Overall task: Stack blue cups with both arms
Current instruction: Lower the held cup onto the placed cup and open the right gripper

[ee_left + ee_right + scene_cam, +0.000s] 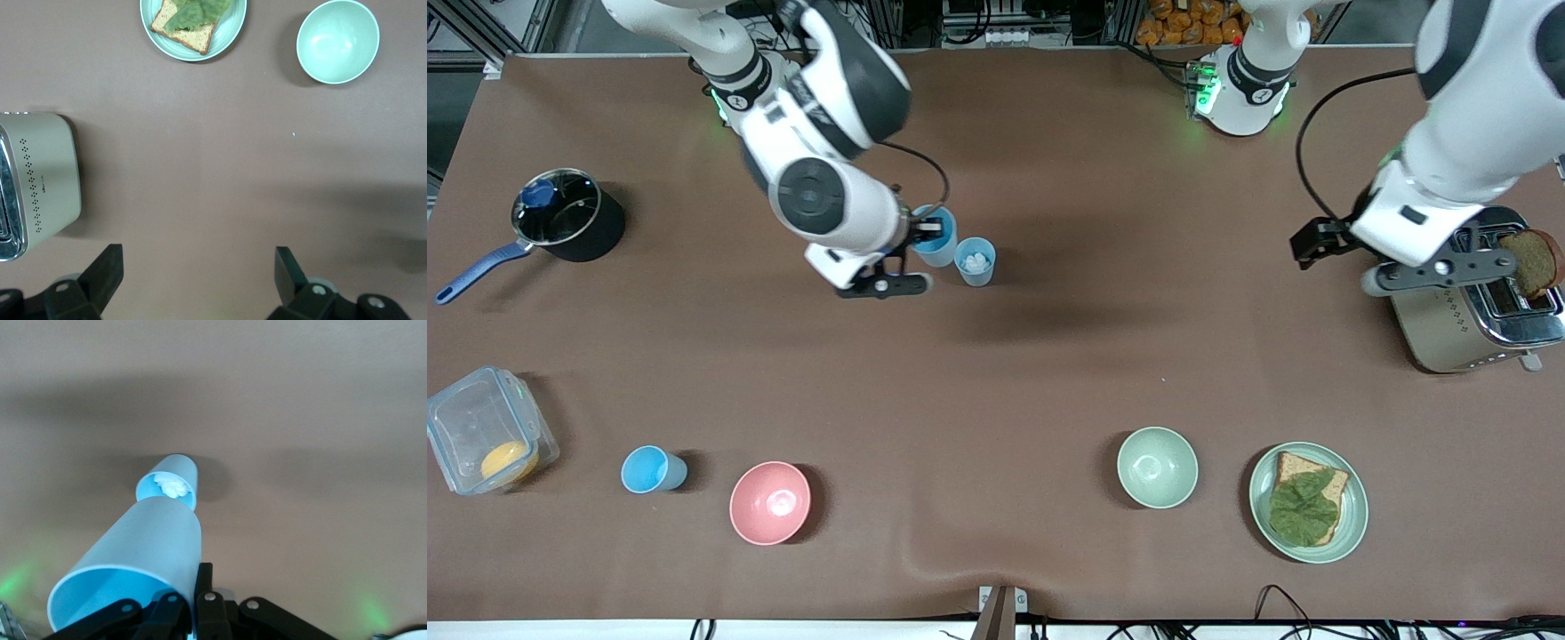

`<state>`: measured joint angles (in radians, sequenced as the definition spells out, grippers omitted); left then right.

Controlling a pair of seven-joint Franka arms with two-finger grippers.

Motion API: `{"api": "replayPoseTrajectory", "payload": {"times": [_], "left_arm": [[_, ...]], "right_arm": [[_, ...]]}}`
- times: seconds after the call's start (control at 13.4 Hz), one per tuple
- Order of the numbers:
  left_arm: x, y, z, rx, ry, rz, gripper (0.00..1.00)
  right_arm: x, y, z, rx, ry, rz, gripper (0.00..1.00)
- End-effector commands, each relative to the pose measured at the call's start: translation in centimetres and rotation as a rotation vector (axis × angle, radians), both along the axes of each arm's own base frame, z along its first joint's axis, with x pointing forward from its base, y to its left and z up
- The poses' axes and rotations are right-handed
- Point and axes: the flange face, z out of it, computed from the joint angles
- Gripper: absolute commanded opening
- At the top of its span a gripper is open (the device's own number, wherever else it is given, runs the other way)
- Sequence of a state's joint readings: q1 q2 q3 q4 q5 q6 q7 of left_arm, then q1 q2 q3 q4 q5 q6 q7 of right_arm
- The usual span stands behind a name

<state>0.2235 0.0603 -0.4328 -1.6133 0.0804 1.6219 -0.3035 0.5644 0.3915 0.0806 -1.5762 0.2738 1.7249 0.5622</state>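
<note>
A: Where does the held cup sit relative to the pale cup?

B: The right tool (930,233) is clamped on the rim of the bright blue cup (937,238), one finger inside, one outside. It hangs just beside the pale blue cup (975,261), toward the right arm's end of the surface (1049,356). The pale blue cup stands upright, something white inside it.

A: And the held cup's axis?

B: In the right wrist view it looks tilted, base toward the pale blue cup's mouth. My guess: it must shift over that mouth and straighten.

A: The other arm?

B: The left tool (199,280) is moving, fingers apart, well away beside the toaster (1476,311).

A: Any more cups?

B: A third blue cup (651,469), well away, nearer the front camera.
</note>
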Motion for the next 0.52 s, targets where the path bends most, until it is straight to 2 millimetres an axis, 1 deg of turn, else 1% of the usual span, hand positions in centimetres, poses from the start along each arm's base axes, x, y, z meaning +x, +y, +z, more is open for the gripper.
{"api": "replayPoseTrajectory", "payload": {"times": [0.0, 0.07, 0.22, 0.37, 0.45], "left_arm": [[-1.1, 3.0, 2.6, -0.022, -0.016, -0.013, 1.00], [-1.3, 4.1, 3.3, -0.019, -0.029, -0.007, 1.00], [-1.9, 5.0, 3.9, -0.017, -0.018, -0.023, 1.00], [-2.2, 5.8, 3.9, -0.014, 0.001, -0.013, 1.00], [-2.5, 6.1, 4.4, -0.014, 0.000, -0.018, 1.00]], "right_arm": [[-1.6, 3.0, -2.1, -0.023, -0.012, -0.071, 0.00], [-2.0, 3.5, -2.7, -0.038, -0.005, -0.074, 0.00], [-3.4, 4.0, -4.3, -0.065, 0.005, -0.057, 0.00], [-4.7, 5.1, -6.3, -0.099, -0.005, -0.072, 0.00], [-4.9, 5.0, -7.2, -0.116, 0.000, -0.087, 0.00]]}}
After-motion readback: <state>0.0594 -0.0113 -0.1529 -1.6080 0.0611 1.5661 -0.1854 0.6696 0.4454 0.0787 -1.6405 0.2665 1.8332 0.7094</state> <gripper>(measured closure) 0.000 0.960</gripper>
